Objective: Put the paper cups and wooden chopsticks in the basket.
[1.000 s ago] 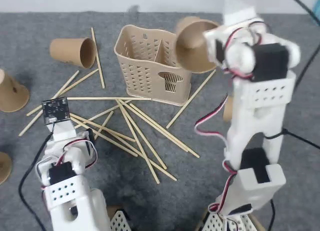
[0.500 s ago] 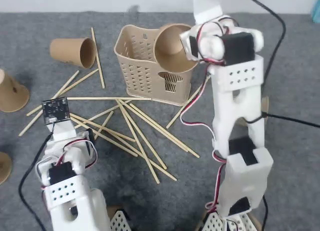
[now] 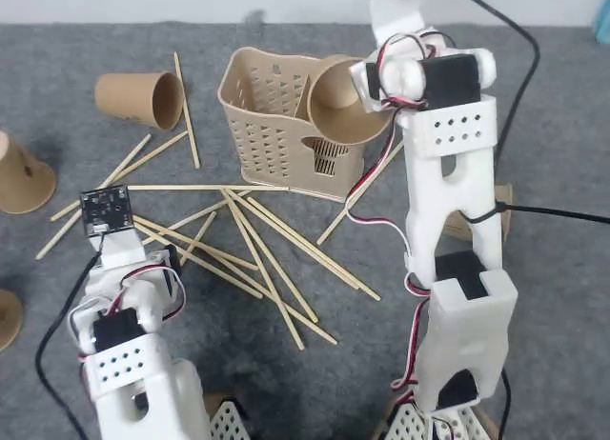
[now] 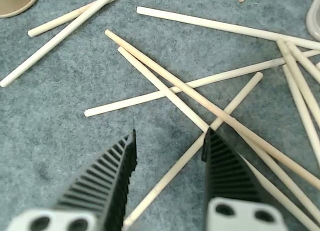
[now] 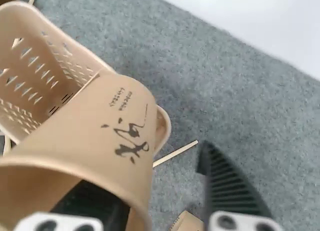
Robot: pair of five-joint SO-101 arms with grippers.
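My right gripper (image 3: 365, 86) stands open at the right end of the beige basket (image 3: 276, 126). A brown paper cup (image 3: 341, 99) leans tilted into the basket's right compartment. In the right wrist view one finger sits inside the cup's mouth, while the other fingertip (image 5: 207, 156) stands apart from the cup's wall. My left gripper (image 4: 170, 136) is open just above the carpet, with a wooden chopstick (image 4: 200, 146) passing between its fingers. Several chopsticks (image 3: 257, 240) lie crossed in front of the basket.
Another cup (image 3: 141, 99) lies on its side left of the basket, beside more chopsticks (image 3: 186, 95). Two cups (image 3: 19, 178) (image 3: 8, 318) sit at the left edge. A brown object (image 3: 477, 216) shows behind the right arm. Grey carpet (image 3: 562, 173) covers the table.
The right arm swung left with the cup from beside the basket to over it, and the cup sank into the right compartment. The left arm stayed still.
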